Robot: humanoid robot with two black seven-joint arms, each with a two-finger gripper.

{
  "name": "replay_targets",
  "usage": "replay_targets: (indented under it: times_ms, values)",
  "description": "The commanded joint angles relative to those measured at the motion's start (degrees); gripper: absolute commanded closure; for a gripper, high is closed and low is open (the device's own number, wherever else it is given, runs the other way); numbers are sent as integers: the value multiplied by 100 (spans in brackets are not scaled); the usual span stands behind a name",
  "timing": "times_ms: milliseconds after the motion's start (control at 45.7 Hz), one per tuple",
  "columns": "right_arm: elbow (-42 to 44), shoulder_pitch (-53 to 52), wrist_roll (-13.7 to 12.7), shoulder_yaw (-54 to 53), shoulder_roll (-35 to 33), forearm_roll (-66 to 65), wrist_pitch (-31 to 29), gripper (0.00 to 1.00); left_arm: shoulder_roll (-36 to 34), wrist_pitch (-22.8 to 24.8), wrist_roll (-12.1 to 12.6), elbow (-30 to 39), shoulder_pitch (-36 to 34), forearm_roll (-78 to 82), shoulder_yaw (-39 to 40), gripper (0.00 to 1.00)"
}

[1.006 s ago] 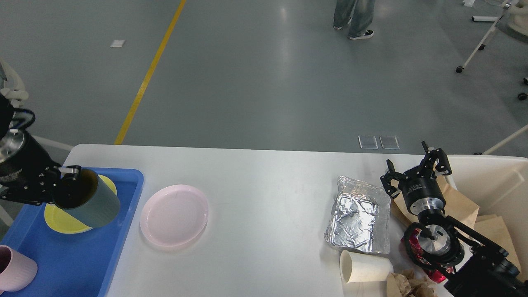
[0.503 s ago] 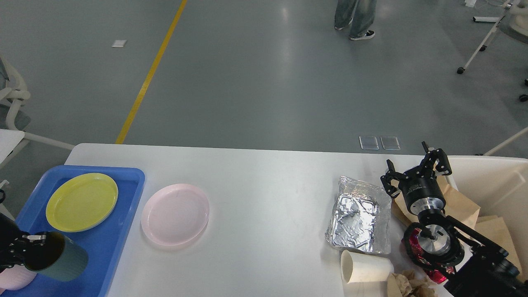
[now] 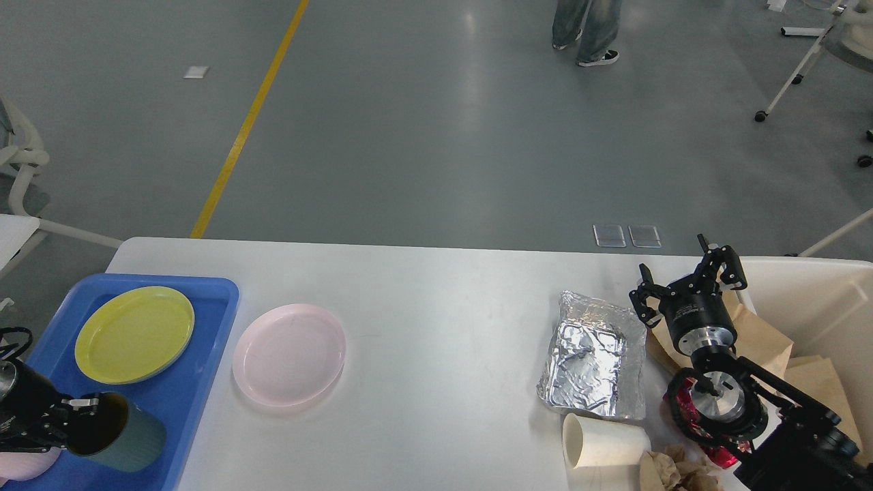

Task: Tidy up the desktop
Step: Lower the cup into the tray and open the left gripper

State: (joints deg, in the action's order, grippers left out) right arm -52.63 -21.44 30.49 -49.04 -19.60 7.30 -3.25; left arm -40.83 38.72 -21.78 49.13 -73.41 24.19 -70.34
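Currently the white tabletop [image 3: 436,286] fills the lower half of the head view. A blue tray [image 3: 204,327] sits on its left end, with a yellow plate [image 3: 134,334] inside. A pink plate [image 3: 288,354] lies on the bare surface just beside the tray. A dark green cup [image 3: 116,433] is held tilted over the tray's near part, clamped by the left pincer [image 3: 78,412]; a pink cup [image 3: 20,464] is partly hidden beneath the arm. On the right end a foil packet [image 3: 593,361], a paper cup [image 3: 603,443] on its side and crumpled brown paper [image 3: 672,470] are seen. The right pincer [image 3: 685,283] is spread apart, holding nothing, beside a beige bin [image 3: 818,293] with brown paper bags [image 3: 764,341].
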Motion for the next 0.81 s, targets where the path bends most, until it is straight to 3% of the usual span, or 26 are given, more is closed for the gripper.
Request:
replay_targets:
  times_ms: [0, 131, 284, 481, 525, 547, 656, 787]
  values:
    - [-2, 8, 0, 0, 0, 0, 0, 0, -4, 4, -2, -9, 2, -11, -15, 100]
    - [-2, 8, 0, 0, 0, 0, 0, 0, -4, 4, 60, -9, 11, -11, -59, 100]
    - [-2, -1, 0, 0, 0, 0, 0, 0, -12, 30, 358, 0, 20, -37, -15, 100]
    - [-2, -1, 0, 0, 0, 0, 0, 0, -30, 4, 359, 0, 20, -64, -15, 96]
    - [-2, 8, 0, 0, 0, 0, 0, 0, -39, -48, 359, 0, 20, -116, -15, 85]
    - [-2, 0, 0, 0, 0, 0, 0, 0, -39, -75, 359, 0, 20, -151, -7, 75]
    - [-2, -1, 0, 0, 0, 0, 0, 0, -21, -285, 385, 17, 2, -362, 81, 8]
    - [-2, 8, -8, 0, 0, 0, 0, 0, -39, -330, 367, 79, 28, -512, 169, 4]
